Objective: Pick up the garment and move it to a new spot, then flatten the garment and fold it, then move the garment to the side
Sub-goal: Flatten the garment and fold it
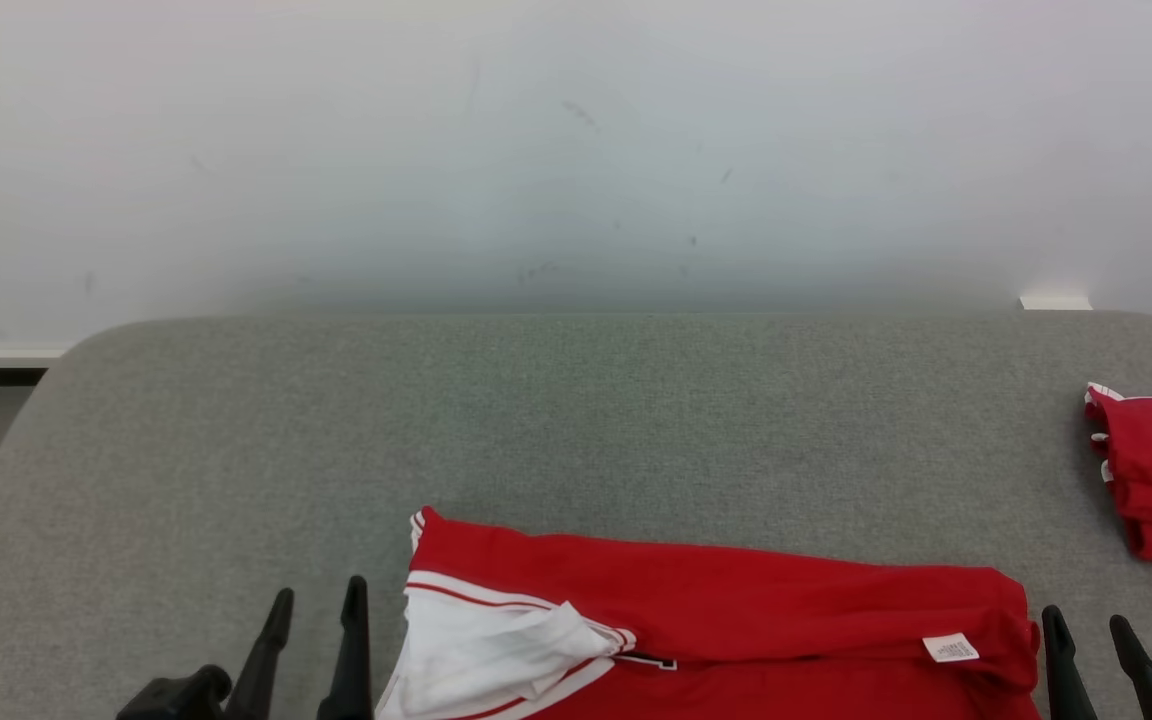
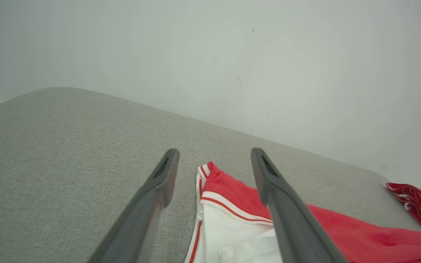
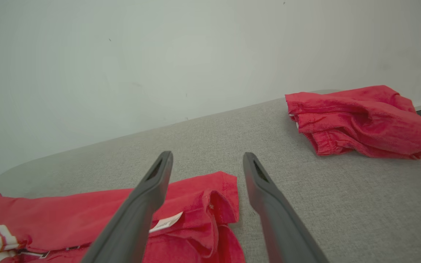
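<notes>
Plainly the garment [image 1: 736,600] lies along the bench's [image 1: 576,420] near edge, between the spread, empty left fingers [image 1: 351,650] and right fingers [image 1: 1061,660]. Each should probably pinch one end, then lift evenly together.

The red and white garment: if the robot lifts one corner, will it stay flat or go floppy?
Probably floppy: the red and white garment already lies in soft folds, so it should droop when lifted. It looks like thin cloth, likely light. Pushed, it may bunch up, since the grey table cover looks rough.
</notes>
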{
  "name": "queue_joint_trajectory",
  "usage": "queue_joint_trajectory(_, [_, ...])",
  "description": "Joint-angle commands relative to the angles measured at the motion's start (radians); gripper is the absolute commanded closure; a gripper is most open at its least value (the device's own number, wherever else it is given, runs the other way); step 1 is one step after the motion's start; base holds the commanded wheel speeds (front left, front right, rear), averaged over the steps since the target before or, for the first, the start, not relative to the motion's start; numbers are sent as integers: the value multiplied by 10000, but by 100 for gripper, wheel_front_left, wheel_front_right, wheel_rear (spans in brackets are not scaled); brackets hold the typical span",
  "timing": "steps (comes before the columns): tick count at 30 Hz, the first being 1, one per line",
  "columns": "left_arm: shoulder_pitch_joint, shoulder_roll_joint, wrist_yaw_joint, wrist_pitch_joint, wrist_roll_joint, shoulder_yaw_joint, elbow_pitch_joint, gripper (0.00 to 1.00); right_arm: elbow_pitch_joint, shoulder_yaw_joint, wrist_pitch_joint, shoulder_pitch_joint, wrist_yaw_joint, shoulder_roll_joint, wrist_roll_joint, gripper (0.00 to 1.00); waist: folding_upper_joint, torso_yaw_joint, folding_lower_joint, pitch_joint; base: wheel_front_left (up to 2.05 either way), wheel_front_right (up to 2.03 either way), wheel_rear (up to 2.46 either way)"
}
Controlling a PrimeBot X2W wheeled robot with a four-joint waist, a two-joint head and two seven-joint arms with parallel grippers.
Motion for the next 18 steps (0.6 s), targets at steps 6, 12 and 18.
queue_joint_trajectory(6, [-29,-541,-896,-11,796,377,508,0,501,23,245,-513,-24,-57,-177,0,-1,83,0,73,0,0,0])
queue_joint_trajectory(12, [-264,-913,-1419,-11,1345,703,897,0,1751,355,1379,-1441,-24,-173,-269,0,-1,150,0,204,0,0,0])
queue_joint_trajectory(18, [-377,-1240,-1823,-11,1707,790,1260,0,3094,558,2529,-1992,-24,-133,-72,0,-1,395,0,310,0,0,0])
